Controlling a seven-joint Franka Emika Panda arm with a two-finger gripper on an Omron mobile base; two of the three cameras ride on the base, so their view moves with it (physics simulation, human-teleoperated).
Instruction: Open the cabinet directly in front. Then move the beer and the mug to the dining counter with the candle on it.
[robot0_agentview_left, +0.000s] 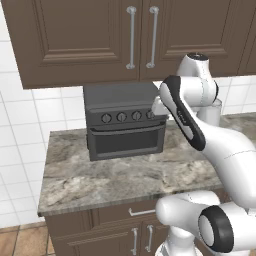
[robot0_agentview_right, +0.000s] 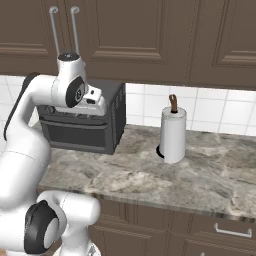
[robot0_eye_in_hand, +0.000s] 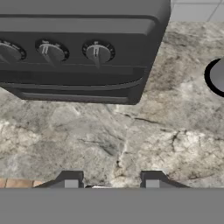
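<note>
The cabinet (robot0_agentview_left: 90, 40) hangs on the wall straight ahead, dark brown, with both raised-panel doors shut. Its two long silver bar handles (robot0_agentview_left: 131, 37) meet at the middle seam; in the right base view the cabinet (robot0_agentview_right: 135, 35) fills the top and its handles (robot0_agentview_right: 52, 30) stand at the upper left. My gripper (robot0_eye_in_hand: 111, 181) is open with nothing between its fingertips. It points down at the stone counter just in front of the toaster oven, well below the cabinet handles. The beer, the mug, the candle and the dining counter are out of view.
A dark toaster oven (robot0_agentview_left: 125, 122) with a row of knobs sits on the marbled stone counter (robot0_agentview_left: 100, 175) under the cabinet. A white paper towel roll (robot0_agentview_right: 173, 135) stands to its right. Base cabinets with short handles (robot0_agentview_left: 142, 212) lie below the counter edge.
</note>
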